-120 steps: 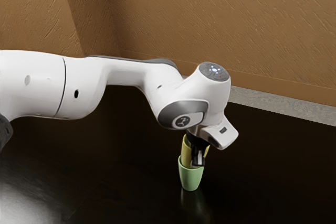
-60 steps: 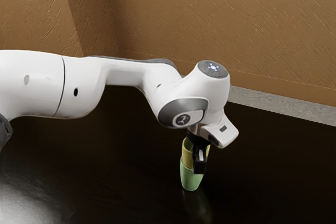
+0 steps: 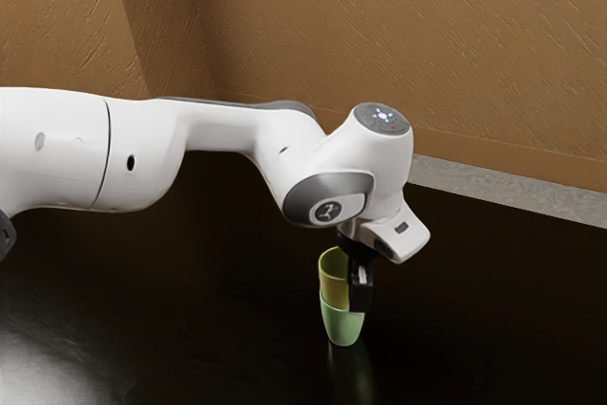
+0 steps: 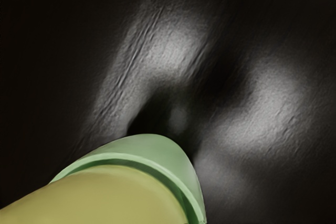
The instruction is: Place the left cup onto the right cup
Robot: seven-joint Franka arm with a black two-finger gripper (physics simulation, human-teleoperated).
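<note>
Two cups stand as one stack on the dark table (image 3: 190,329): the olive-yellow cup (image 3: 332,272) sits mouth-up inside the green cup (image 3: 341,324), its rim and upper wall rising above the green rim. My gripper (image 3: 357,303) hangs directly over them, down at the side of the stack that faces the exterior view's right, against the yellow cup's wall. I cannot tell whether my grip on that wall is clenched or released. From my wrist, the yellow cup (image 4: 105,203) lies just under my hand with the green rim (image 4: 157,153) ringing it. Both cups look upright, their long axes vertical and in line, so I judge the placing as good as done. What remains is a release, if needed, and a straight lift along that axis; a sideways pull could tip the pair.
</note>
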